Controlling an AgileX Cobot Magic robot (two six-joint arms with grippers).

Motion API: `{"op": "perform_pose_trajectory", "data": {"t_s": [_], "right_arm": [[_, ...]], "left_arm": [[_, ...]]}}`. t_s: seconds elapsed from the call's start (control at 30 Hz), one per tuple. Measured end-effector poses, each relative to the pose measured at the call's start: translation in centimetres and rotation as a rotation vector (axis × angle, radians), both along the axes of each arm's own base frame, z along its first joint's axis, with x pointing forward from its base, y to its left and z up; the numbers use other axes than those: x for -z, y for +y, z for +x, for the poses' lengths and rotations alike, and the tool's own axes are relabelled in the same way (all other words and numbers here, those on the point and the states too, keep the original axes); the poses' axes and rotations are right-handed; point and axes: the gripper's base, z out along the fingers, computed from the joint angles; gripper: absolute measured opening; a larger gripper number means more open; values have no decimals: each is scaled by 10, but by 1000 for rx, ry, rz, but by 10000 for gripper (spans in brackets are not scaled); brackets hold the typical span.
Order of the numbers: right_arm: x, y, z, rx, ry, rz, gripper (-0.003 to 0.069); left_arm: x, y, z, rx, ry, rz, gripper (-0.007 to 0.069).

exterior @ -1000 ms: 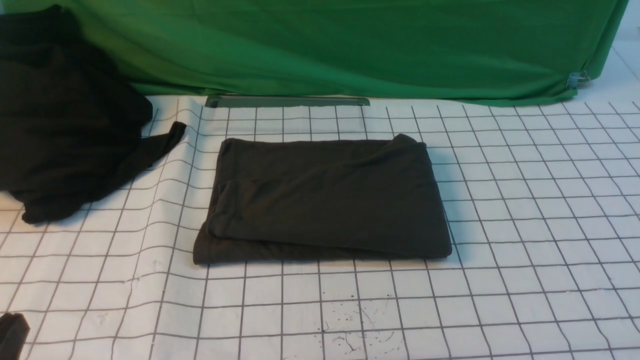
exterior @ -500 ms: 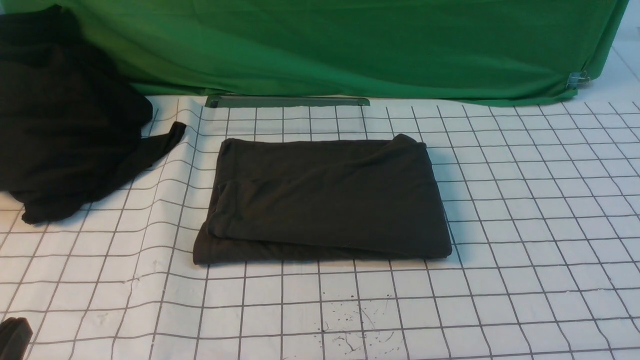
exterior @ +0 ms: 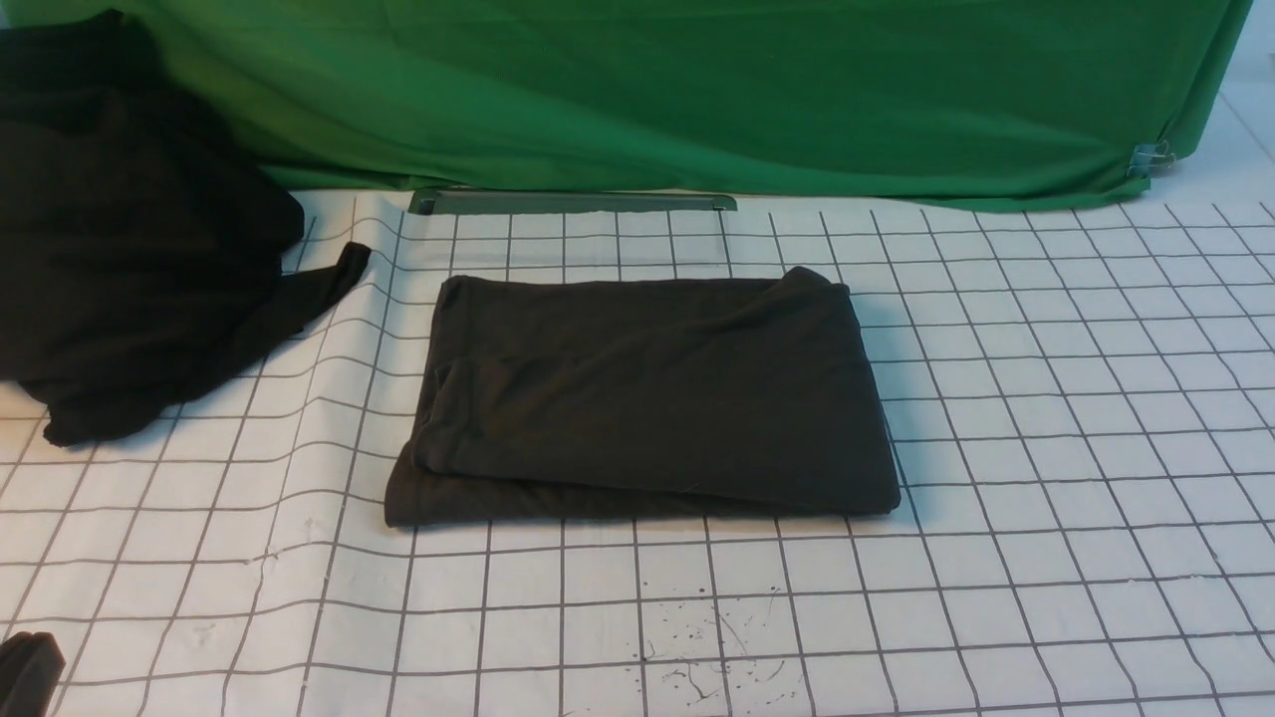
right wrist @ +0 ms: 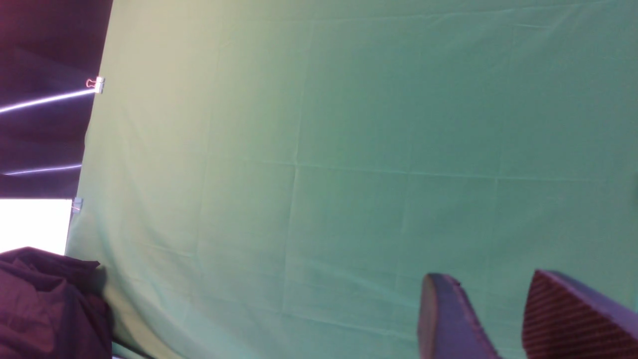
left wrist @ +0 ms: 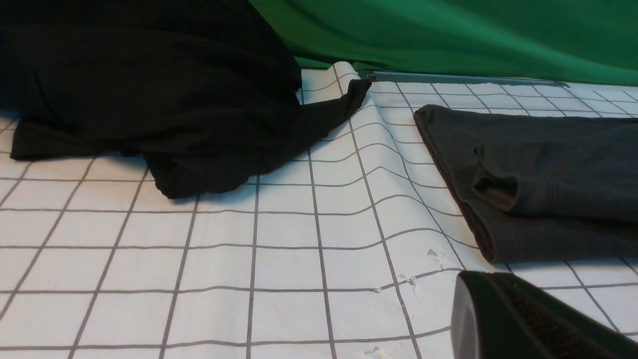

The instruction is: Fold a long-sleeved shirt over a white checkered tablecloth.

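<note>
The right gripper (right wrist: 491,319) shows only in its own wrist view: two dark fingers (right wrist: 448,319) with ribbed pads stand apart with a clear gap, released and holding nothing, touching nothing, set against the green backdrop (right wrist: 349,149). Of the left gripper (exterior: 25,672) a dark padded finger (left wrist: 518,321) shows, low over the white checkered tablecloth (exterior: 1046,448); the gripper is clenched shut, holding nothing. It touches no cloth.

The long-sleeved shirt (exterior: 647,398) lies folded into a neat rectangle in the middle of the tablecloth, layers stacked, a cuff tucked at its left edge. No logo, label or writing is readable on it.

A black heap of cloth (exterior: 129,239) sits at the far left, apart from the shirt. A binder clip (exterior: 1150,156) grips the backdrop's right edge.
</note>
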Motion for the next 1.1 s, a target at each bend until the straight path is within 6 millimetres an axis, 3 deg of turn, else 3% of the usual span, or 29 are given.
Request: {"op": "perform_pose_trajectory", "data": {"t_s": [0.27, 0.47, 0.5, 0.6, 0.67, 1.1], "right_arm": [[13, 2, 4, -5, 131, -60, 238], [71, 3, 21, 141, 354, -183, 239], [71, 3, 21, 148, 353, -180, 239], [125, -2, 31, 277, 479, -236, 239], [146, -5, 31, 319, 535, -234, 240], [154, -8, 30, 370, 587, -202, 241]], "left_arm": [[0, 0, 0, 0, 0, 0, 3], [0, 0, 0, 0, -1, 0, 3], [0, 0, 0, 0, -1, 0, 3], [0, 0, 0, 0, -1, 1, 3], [0, 0, 0, 0, -2, 1, 3], [0, 0, 0, -1, -4, 8, 3]]}}
